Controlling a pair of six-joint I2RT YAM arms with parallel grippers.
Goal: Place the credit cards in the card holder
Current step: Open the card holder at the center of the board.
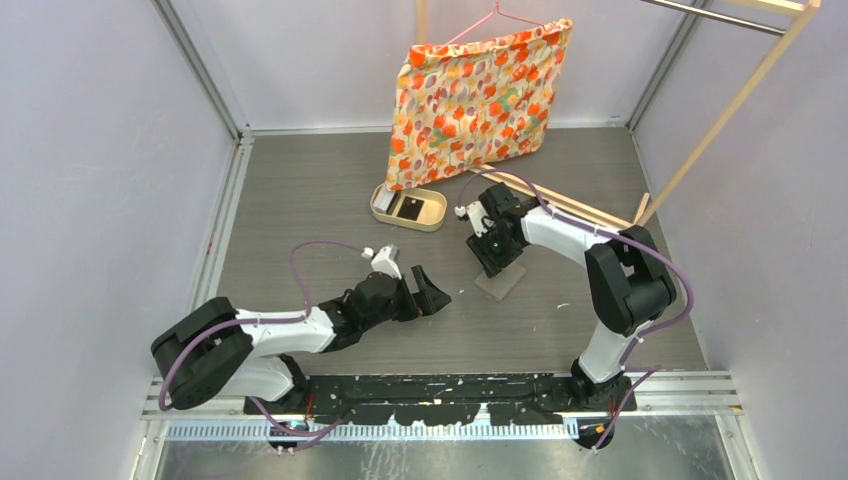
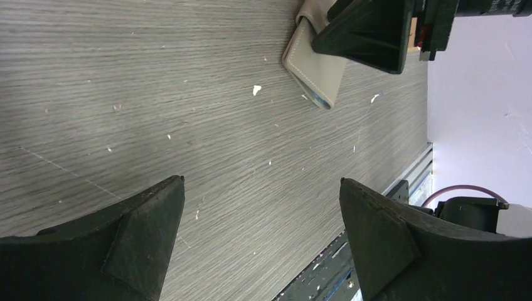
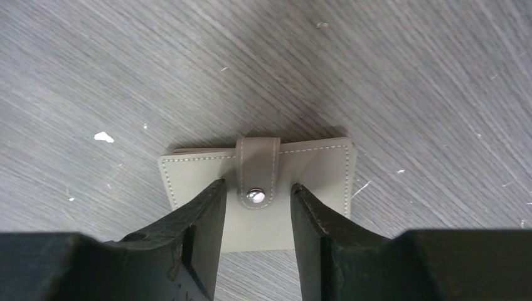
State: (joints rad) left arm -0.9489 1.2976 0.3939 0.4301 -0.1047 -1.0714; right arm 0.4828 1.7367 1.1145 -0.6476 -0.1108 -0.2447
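Observation:
The card holder [image 3: 313, 169] lies folded shut on the table, grey with white stitching and a snap strap [image 3: 256, 164] over its edge. My right gripper [image 3: 257, 183] hangs just above it, closing, one finger on each side of the strap with a gap to either side. From above, the card holder [image 1: 503, 283] shows under the right gripper [image 1: 492, 264]. My left gripper [image 2: 262, 180] is wide open over bare table, holding nothing, with the card holder [image 2: 317, 72] ahead of it. A black credit card [image 1: 411, 208] lies in the tan tray [image 1: 432, 218].
A floral cloth bag [image 1: 470, 100] hangs on a pink hanger behind the tray. A wooden rack's legs [image 1: 720, 120] stand at the back right. Pale walls close in both sides, and a black rail [image 1: 440, 395] runs along the near edge.

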